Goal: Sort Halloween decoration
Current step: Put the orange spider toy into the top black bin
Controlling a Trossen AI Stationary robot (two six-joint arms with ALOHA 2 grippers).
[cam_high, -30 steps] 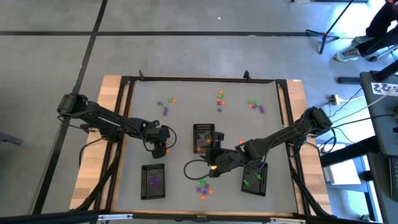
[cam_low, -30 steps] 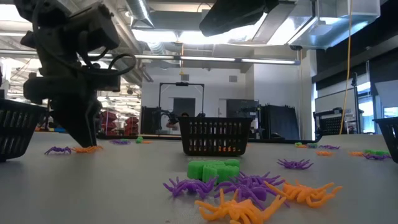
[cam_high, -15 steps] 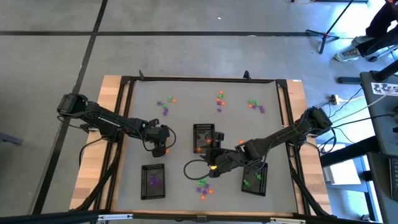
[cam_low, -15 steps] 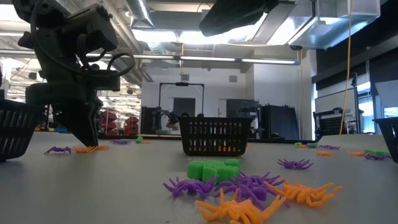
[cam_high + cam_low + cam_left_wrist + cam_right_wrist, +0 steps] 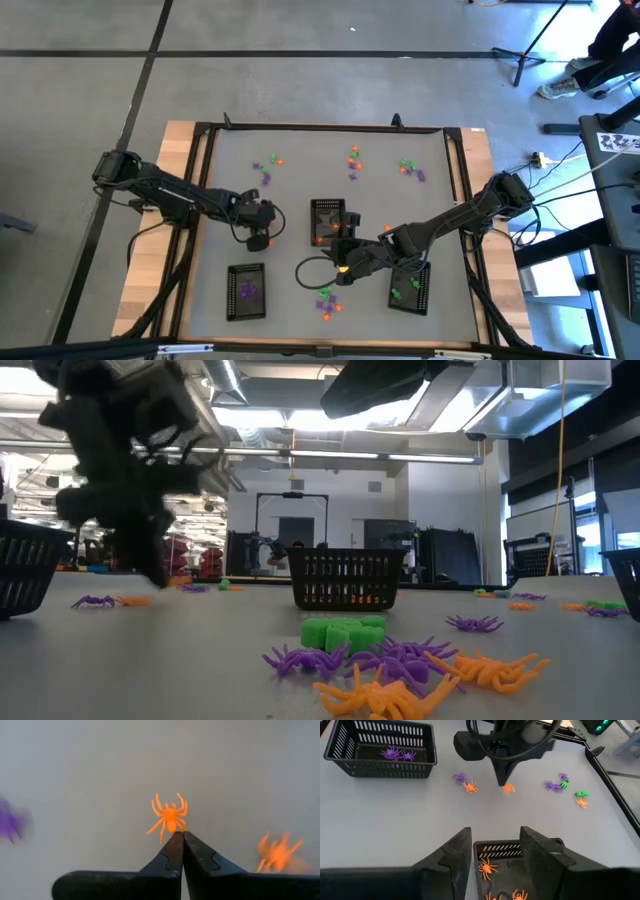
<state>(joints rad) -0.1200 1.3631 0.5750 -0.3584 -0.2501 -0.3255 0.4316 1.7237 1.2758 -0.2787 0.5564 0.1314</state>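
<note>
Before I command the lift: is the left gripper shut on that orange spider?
Shut on it. The left gripper has its fingertips pressed together, pinching the rear of the orange spider, whose legs are spread beyond the tips.

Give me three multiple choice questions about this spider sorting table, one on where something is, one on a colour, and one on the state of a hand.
1. Where does the right hand hover?
A. over the tray with orange spiders
B. over the tray with purple spiders
C. off the table

2. What colour is the spider at the left hand's tips?
A. green
B. purple
C. orange

3. How do the left hand's fingers stand?
A. wide apart
B. shut on the spider
C. out of sight

Answers:
1. A: the right wrist view shows the tray with orange spiders right below its fingers.
2. C: the left wrist view shows an orange spider at the tips.
3. B: the fingers meet, pinching the spider's rear end.
</note>
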